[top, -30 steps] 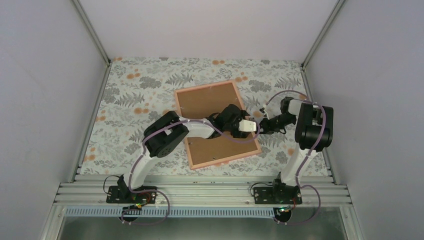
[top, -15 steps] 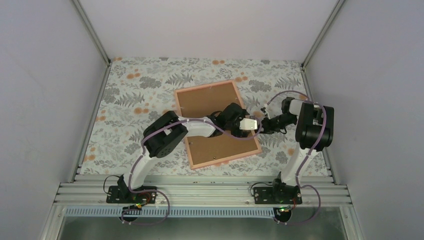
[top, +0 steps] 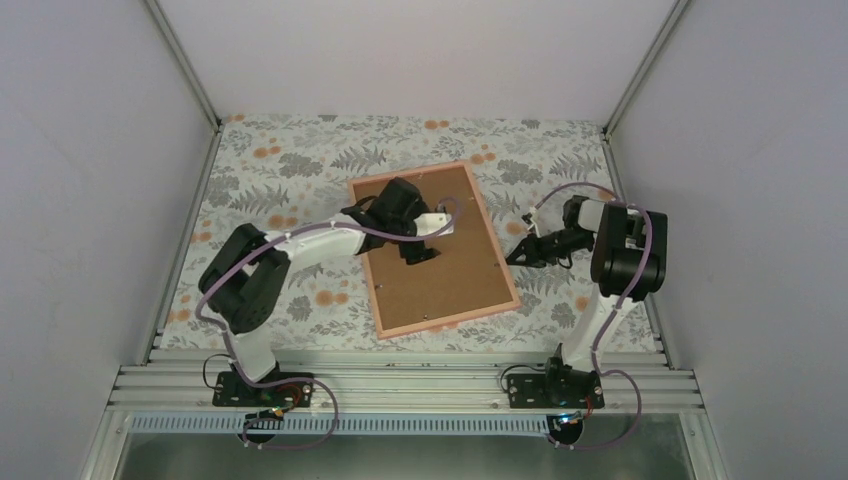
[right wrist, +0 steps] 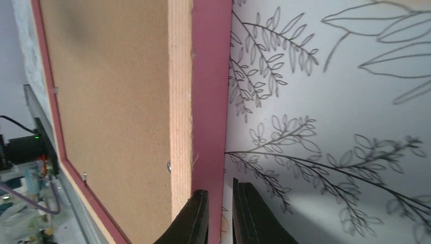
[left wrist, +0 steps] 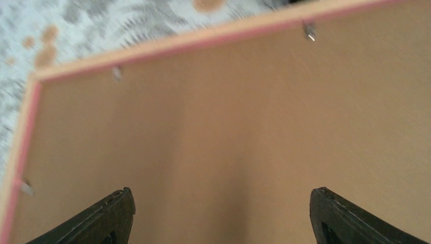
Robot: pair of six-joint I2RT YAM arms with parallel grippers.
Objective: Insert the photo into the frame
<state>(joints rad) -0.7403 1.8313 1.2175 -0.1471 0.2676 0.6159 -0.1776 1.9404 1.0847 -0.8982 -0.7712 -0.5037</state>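
**Q:** What has changed above the frame (top: 450, 318)?

**A:** Your left arm has swung away from the frame's right side, where it crowded the right arm, toward the far half. The left claw (left wrist: 222, 195) now hangs over the brown backing board (top: 440, 285), spread wide and holding nothing.

**Q:** And the right claw (right wrist: 219, 192)?

**A:** It sits low on the desk (top: 290, 160) at the frame's right rim. Its fingers are almost together, with a thin slit between them. You cannot tell whether they nip the rim.

**Q:** Where is the photo?

**A:** It appears in no view. The frame lies face down, the board sits inside its pink border, and small metal tabs (left wrist: 309, 31) line the edge. The print is most likely beneath the board.

**Q:** What does this mean for the task?

**A:** Insertion looks nearly complete. You should probably check next that the tabs are seated.
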